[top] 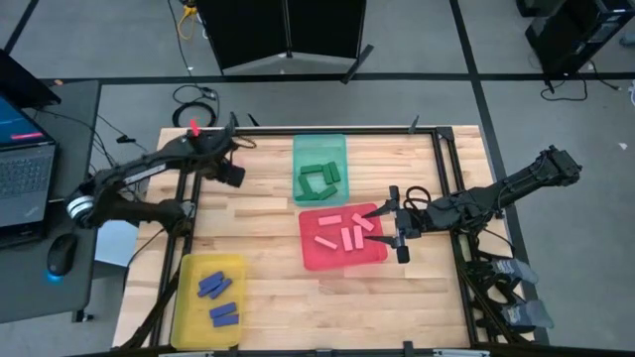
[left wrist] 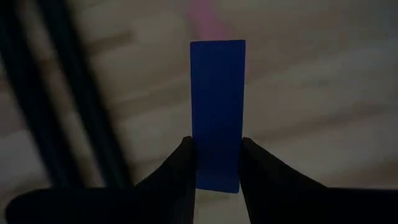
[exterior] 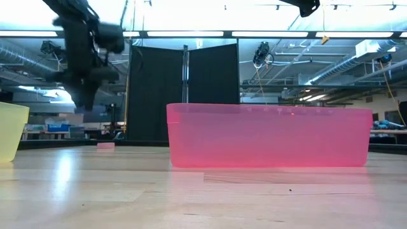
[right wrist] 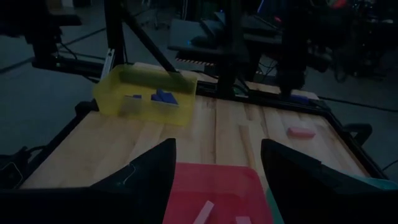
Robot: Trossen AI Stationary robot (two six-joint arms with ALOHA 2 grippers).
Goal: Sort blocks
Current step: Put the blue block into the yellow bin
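Blue block [left wrist: 217, 112] nipped level by one end between left gripper [left wrist: 217, 163] fingers [left wrist: 180, 168], raised over tabletop [top: 268, 198] far-left corner. Right gripper [top: 389, 230] spread wide above red tray [top: 342, 260]. Grip probably shallow; could slip before reaching yellow tray [top: 189, 297].

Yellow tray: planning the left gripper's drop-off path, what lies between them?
Only bare tabletop lies between the left gripper, holding the blue block, and the yellow tray, per the high view.
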